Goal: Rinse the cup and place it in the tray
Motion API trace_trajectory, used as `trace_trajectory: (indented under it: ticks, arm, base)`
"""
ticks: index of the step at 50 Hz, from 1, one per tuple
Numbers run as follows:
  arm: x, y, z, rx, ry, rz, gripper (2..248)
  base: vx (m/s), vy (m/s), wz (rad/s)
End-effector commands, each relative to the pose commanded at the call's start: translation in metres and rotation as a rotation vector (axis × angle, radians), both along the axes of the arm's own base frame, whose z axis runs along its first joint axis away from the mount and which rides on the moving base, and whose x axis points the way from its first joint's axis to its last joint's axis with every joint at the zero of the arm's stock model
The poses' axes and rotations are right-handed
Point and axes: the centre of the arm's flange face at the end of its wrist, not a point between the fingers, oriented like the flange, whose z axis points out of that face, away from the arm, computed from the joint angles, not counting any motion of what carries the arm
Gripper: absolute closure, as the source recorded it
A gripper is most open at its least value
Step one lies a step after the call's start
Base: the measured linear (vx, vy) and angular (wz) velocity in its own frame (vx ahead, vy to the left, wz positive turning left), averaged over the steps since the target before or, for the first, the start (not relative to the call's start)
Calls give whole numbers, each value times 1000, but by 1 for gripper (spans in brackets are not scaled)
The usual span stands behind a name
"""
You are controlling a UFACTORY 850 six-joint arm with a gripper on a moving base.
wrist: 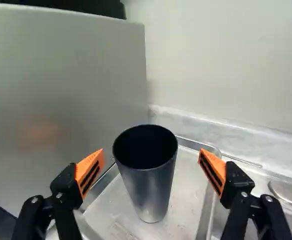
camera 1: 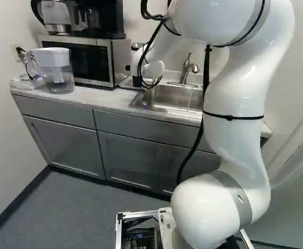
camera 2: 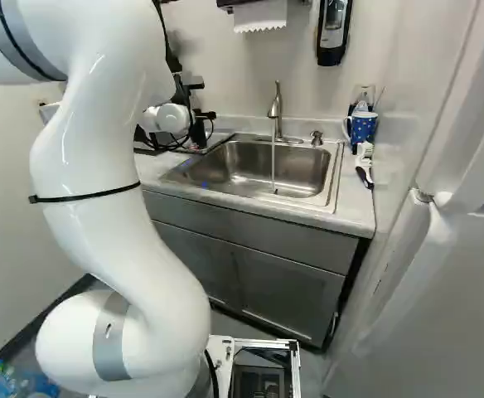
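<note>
Beside the sink, black parts of my gripper (camera 2: 199,131) show past the arm in the right base view, its fingertips hidden. In the wrist view the gripper (wrist: 151,162) is open wide, its orange pads (wrist: 90,171) standing apart on either side of a dark metal cup (wrist: 153,187). Neither pad touches the cup. The cup stands upright, mouth up, on the metal tray (wrist: 188,175).
The microwave's side (wrist: 61,90) rises beside the tray. The sink (camera 2: 242,170) adjoins it, with a thin stream of water (camera 2: 273,162) falling from the faucet (camera 2: 277,108). A pitcher (camera 1: 58,72) stands left of the microwave, a blue mug (camera 2: 362,127) right of the sink.
</note>
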Motion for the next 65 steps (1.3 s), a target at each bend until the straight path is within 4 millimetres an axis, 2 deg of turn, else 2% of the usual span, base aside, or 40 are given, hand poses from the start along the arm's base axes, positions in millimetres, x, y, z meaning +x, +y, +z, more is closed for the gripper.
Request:
trace_trajectory:
  ticks: [65]
  arm:
    - [-4,-5,72,21,-110,-6,3]
  base:
    - [0,0,0]
